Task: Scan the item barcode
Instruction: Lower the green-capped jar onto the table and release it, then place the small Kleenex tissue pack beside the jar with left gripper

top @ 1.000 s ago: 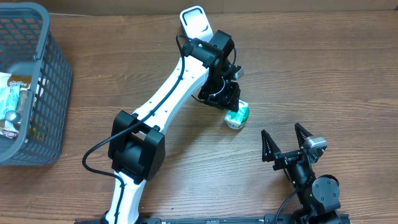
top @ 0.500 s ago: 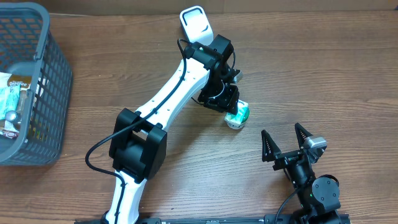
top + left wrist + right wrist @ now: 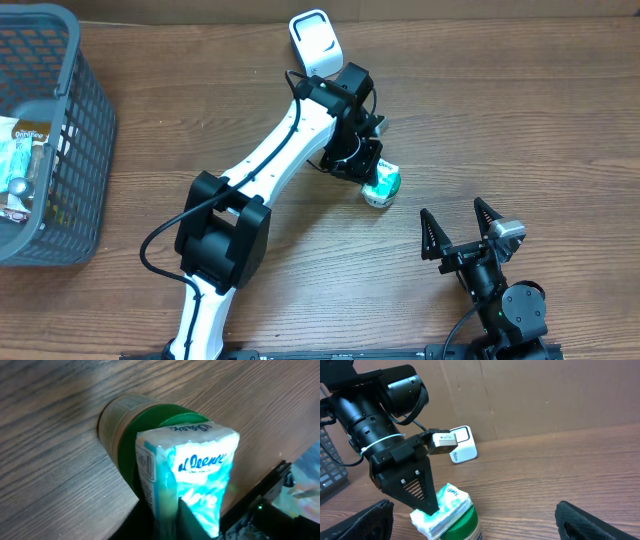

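1. Tabletop (image 3: 520,120): brown wood, matt, with visible grain.
2. Tissue pack (image 3: 195,480): thin plastic film, glossy and creased, printed blue and white.
3. Can (image 3: 150,422): smooth green lid, plastic-looking; dull beige wall.
4. Basket (image 3: 90,130): grey moulded plastic lattice, matt.
5. Left arm (image 3: 282,148): smooth white shell, slightly glossy; black matt joints.
6. Left gripper fingers (image 3: 412,487): black matt plastic, perforated face.
7. Scanner (image 3: 315,38): white glossy plastic.

Two arms are sharing one counter (image 3: 540,110): the left arm (image 3: 275,150) and the right arm (image 3: 510,305), each bearing one pincer, the left pincer (image 3: 372,172) and the right pincer (image 3: 450,208). One tissue pack (image 3: 200,465), one green-lidded tub (image 3: 150,420), one white scanner (image 3: 313,38) and one grey basket (image 3: 75,140) are showing.
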`<state>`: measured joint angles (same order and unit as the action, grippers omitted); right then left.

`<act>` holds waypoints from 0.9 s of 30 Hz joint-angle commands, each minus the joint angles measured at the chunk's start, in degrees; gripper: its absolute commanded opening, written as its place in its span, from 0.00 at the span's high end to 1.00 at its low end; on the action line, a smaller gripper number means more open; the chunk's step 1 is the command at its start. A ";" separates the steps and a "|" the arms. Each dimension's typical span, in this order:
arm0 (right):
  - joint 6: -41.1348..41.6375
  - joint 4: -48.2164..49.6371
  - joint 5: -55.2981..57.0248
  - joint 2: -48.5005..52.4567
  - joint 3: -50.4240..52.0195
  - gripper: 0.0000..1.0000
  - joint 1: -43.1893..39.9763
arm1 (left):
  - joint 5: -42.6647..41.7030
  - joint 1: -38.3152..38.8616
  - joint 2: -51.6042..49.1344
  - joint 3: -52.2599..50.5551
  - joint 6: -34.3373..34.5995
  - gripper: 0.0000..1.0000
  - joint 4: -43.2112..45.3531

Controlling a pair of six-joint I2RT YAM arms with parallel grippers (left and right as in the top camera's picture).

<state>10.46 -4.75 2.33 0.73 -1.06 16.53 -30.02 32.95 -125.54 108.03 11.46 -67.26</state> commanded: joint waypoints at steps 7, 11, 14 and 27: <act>0.02 0.13 -0.04 -0.55 0.59 0.00 -0.22 | -2.82 -1.57 -0.13 4.42 0.31 0.96 -2.80; 0.02 0.13 -0.07 -0.55 0.59 0.00 -0.22 | -0.48 -1.86 -0.02 8.66 0.28 0.96 -5.81; 0.02 0.13 -0.07 -0.55 0.59 0.00 -0.22 | 5.42 -1.86 -0.02 11.56 0.37 0.96 -8.57; 0.02 0.13 -0.07 -0.55 0.59 0.00 -0.22 | 48.35 1.46 -0.02 11.93 22.88 0.96 -18.71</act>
<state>10.48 -4.80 2.33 0.73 -1.06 16.53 3.31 31.94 -125.64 119.72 24.99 -85.12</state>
